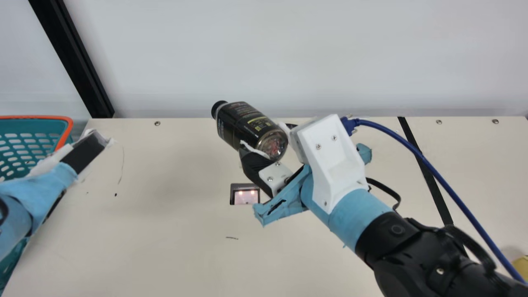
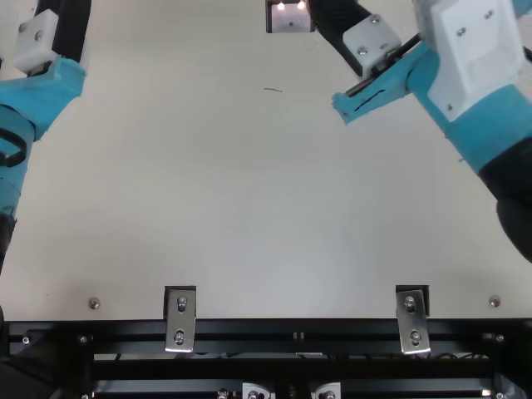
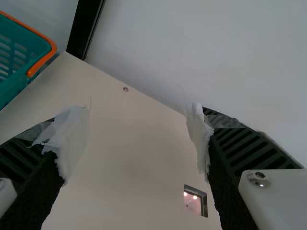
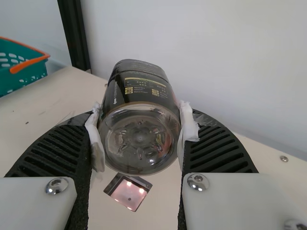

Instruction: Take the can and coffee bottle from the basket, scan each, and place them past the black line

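Right pincer point(image 1: 268, 138) pinches the bottle point(image 1: 243, 121) near its base.
Likely this bares the label point(image 1: 258, 123) for the scanner point(image 1: 245, 195) at six o'clock; left pincer point(image 3: 138, 132) spreads wide.

Your table point(image 1: 165, 255): cream, flat. Scanner window point(image 1: 246, 197) set in middle, little lights glowing. Black line point(image 1: 427, 177) on your right, running from far edge toward near side. Past it, near right, part of yellow thing point(image 1: 522, 267). Screws point(image 1: 157, 123) along far and near edges. Thin dark marks point(image 1: 232, 238) left and middle.
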